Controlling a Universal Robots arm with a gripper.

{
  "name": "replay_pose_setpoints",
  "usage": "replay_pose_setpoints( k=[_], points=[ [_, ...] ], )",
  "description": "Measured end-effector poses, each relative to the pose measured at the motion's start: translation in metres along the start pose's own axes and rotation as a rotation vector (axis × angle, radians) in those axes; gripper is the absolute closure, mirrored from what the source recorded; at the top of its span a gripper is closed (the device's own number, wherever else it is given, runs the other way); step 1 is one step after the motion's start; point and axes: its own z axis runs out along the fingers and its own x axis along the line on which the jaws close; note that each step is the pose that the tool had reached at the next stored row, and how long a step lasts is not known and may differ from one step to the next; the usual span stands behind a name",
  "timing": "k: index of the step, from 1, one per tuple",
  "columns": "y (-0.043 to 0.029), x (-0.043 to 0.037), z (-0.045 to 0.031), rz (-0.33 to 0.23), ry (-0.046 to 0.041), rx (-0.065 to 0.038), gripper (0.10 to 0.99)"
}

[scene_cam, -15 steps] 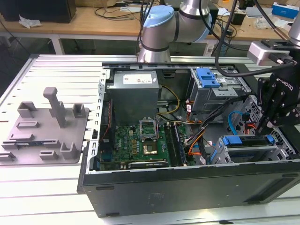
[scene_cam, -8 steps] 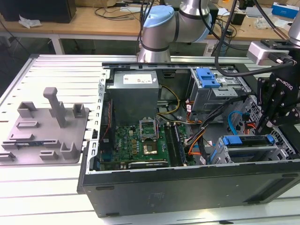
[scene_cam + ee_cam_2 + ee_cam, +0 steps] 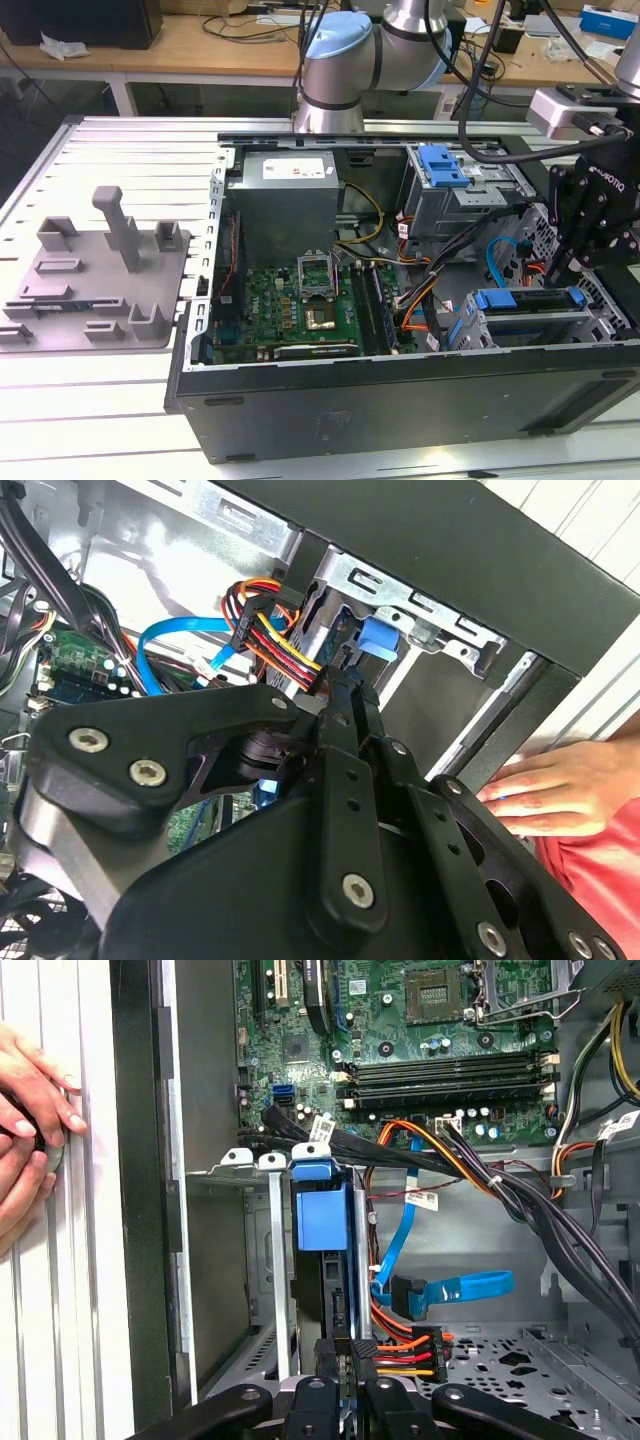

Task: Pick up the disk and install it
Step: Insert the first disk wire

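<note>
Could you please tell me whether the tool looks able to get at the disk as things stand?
Probably yes: the tool sits right at the end of the disk, which is in the drive cage, with nothing visible between them. The cables run close beside but seem not to block it.

Robot's arm (image 3: 345, 70) is the usual silver-grey tubing with a pale blue cap (image 3: 335, 35) on the fat joint, plus a bundle of black cables (image 3: 470, 70) draped off it. The gripper (image 3: 568, 270) is matte black with white lettering on the side (not reading it out). A light grey block (image 3: 565, 108) sits above it. The second wrist view shows chunky black link bars (image 3: 340, 810) pinned with shiny silver screws (image 3: 358, 890).
</note>
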Motion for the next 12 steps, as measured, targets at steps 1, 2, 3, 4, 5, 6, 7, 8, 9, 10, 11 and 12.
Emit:
replay_pose_setpoints(
  k=[1,2,3,4,5,6,7,8,9,10,11,12],
  points=[
    [0.0000,0.0000,0.0001,0.000,-0.0001,0.000,0.922],
    [0.0000,0.0000,0.0001,0.000,-0.0001,0.000,0.922],
    [0.0000,-0.0001,0.0001,0.000,-0.0002,0.000,0.922],
    [0.0000,-0.0008,0.0002,0.000,-0.0004,0.000,0.922],
    [0.0001,-0.0031,-0.0003,0.000,0.0007,0.000,0.922],
    [0.0002,-0.0040,-0.0005,0.000,0.0012,0.000,0.922],
    [0.0002,-0.0042,-0.0004,0.000,0.0012,0.000,0.922],
    [0.0000,-0.0043,-0.0005,0.000,0.0016,0.000,0.922],
    [-0.0006,-0.0044,-0.0004,0.000,0.0016,0.000,0.922],
    [-0.0010,-0.0043,-0.0004,0.000,0.0016,0.000,0.922],
    [-0.0014,-0.0044,-0.0004,0.000,0.0016,0.000,0.922],
    [-0.0014,-0.0044,-0.0004,0.000,0.0015,0.000,0.922]
  ],
)
